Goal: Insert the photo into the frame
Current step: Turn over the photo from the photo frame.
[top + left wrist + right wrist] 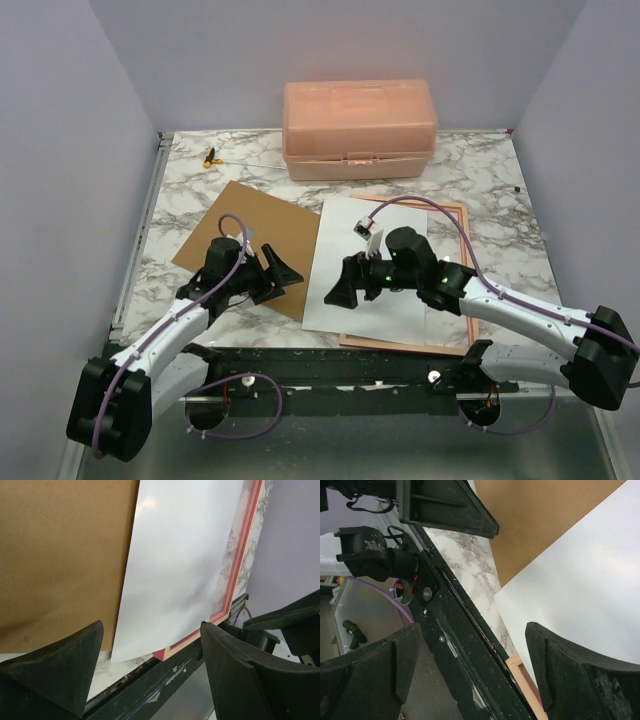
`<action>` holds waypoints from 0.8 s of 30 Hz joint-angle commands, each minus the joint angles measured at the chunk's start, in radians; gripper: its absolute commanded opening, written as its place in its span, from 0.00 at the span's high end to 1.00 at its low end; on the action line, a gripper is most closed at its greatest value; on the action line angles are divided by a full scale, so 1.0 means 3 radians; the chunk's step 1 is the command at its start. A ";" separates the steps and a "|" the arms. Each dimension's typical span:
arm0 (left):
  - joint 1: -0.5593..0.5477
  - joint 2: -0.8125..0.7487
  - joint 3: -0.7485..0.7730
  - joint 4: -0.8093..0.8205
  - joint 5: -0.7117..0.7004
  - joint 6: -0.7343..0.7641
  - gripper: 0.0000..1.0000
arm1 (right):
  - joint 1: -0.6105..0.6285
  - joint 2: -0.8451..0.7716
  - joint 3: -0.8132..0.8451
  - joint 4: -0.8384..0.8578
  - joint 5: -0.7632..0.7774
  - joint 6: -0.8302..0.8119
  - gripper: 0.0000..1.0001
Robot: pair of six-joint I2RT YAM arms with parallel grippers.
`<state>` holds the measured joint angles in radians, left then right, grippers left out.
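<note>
The photo (375, 262) lies white back up, skewed, with its right part over the frame (466, 262) and its left edge over the brown backing board (255, 232). The frame's pinkish-red border shows along the right and near sides. My left gripper (278, 272) stands open just left of the photo, over the board's near-right corner. My right gripper (350, 284) is open above the photo's near-left part and holds nothing. From the left wrist the photo (185, 565) and the frame (235, 587) lie ahead of the open gripper (150, 650). In the right wrist view, the gripper (475, 650) is also open, by the photo (580, 590) and a frame corner (522, 672).
A salmon-pink lidded box (358, 128) stands at the back centre. A small yellow and black object (210, 156) lies at the back left. The black front rail (330, 365) runs along the table's near edge, close to the frame. Grey walls close in both sides.
</note>
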<state>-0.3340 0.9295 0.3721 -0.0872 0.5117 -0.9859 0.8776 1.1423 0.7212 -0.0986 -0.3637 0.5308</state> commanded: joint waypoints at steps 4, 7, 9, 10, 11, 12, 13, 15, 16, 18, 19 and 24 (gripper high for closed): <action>-0.0009 0.0536 0.0050 0.0599 0.0318 0.0307 0.20 | 0.0007 -0.0070 -0.0093 0.0143 0.0158 0.0216 0.06; -0.0041 0.0864 0.0165 0.0685 0.0413 0.0403 0.22 | -0.0053 -0.0092 -0.0139 0.0098 0.0278 0.0315 0.06; -0.0088 0.1040 0.0220 0.0750 0.0415 0.0437 0.22 | -0.0143 -0.0108 -0.0195 0.0041 0.0348 0.0381 0.06; -0.0106 0.1132 0.0260 0.0768 0.0420 0.0447 0.23 | -0.0203 -0.0117 -0.0231 0.0024 0.0368 0.0424 0.06; -0.0134 0.1202 0.0286 0.0797 0.0425 0.0461 0.23 | -0.0284 -0.0128 -0.0287 0.0021 0.0349 0.0462 0.06; -0.0152 0.1278 0.0318 0.0823 0.0431 0.0462 0.23 | -0.0364 -0.0136 -0.0350 0.0022 0.0302 0.0506 0.06; -0.0173 0.1344 0.0345 0.0843 0.0439 0.0464 0.24 | -0.0462 -0.0148 -0.0405 0.0029 0.0239 0.0540 0.06; -0.0205 0.1463 0.0399 0.0898 0.0439 0.0473 0.24 | -0.0624 -0.0176 -0.0520 0.0062 0.0111 0.0598 0.06; -0.0218 0.1527 0.0423 0.0927 0.0437 0.0474 0.24 | -0.0681 -0.0189 -0.0582 0.0086 0.0069 0.0620 0.06; -0.0236 0.1674 0.0459 0.1021 0.0486 0.0469 0.24 | -0.0763 -0.0198 -0.0667 0.0127 -0.0010 0.0648 0.06; -0.0241 0.1756 0.0471 0.1094 0.0536 0.0452 0.24 | -0.0775 -0.0199 -0.0692 0.0133 -0.0023 0.0655 0.06; -0.0302 0.2010 0.0430 0.1658 0.0722 0.0287 0.25 | -0.0806 -0.0229 -0.0795 0.0180 -0.0036 0.0688 0.06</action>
<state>-0.4049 1.4742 0.4992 0.2516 0.6621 -0.8818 0.6456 1.0973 0.5011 -0.0761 -0.3389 0.7155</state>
